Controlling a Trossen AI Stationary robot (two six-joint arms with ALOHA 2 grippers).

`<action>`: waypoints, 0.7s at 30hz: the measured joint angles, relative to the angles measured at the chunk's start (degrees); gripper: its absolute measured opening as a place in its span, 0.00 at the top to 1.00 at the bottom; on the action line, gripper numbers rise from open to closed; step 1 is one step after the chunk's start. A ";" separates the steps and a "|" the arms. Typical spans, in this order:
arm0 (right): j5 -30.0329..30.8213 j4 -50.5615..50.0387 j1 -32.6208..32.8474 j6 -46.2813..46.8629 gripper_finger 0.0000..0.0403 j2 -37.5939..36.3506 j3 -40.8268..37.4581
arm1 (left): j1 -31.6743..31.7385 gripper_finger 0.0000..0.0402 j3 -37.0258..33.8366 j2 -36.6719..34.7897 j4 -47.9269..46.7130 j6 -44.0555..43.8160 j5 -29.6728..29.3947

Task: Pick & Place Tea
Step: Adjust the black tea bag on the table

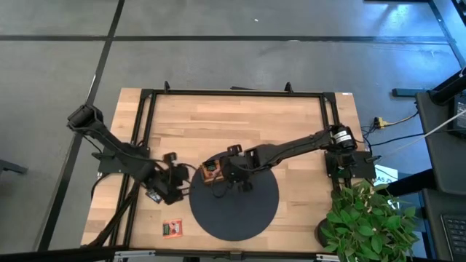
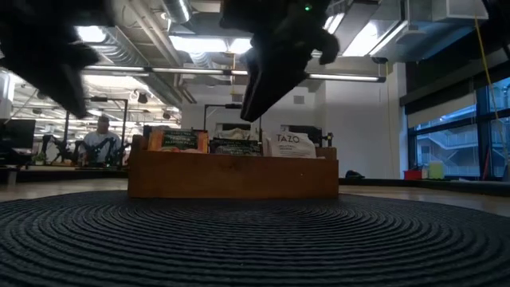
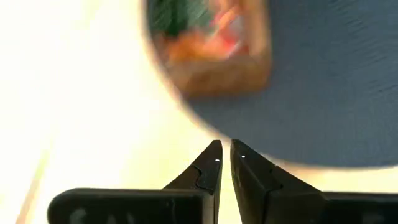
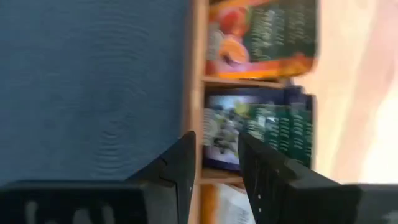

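Right gripper (image 4: 214, 163) hangs over the tray (image 1: 211, 172) at the mat's (image 1: 240, 211) edge, fingers part-open, holding nothing; a loose sachet (image 1: 172, 229) lies on the table, nearer the left gripper (image 3: 224, 152), nearly shut, empty.

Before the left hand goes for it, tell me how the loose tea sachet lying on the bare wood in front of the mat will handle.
The sachet lies flat on the table, so it probably offers little edge to pinch and may slide when nudged. It looks small and thin, so likely light and somewhat bendy. It should not roll or tip.
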 joint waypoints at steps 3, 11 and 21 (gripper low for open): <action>-0.61 2.70 -0.13 0.91 0.70 -0.27 -1.21 | -2.92 0.93 0.00 -1.23 -7.06 -14.46 0.82; 5.52 5.28 0.19 4.84 0.70 -4.20 -6.74 | -8.92 0.93 -5.36 -1.49 -13.79 -38.79 10.59; 5.55 19.82 1.10 8.19 0.70 -13.54 -20.11 | -10.66 0.93 -8.28 -1.49 -10.39 -43.97 28.00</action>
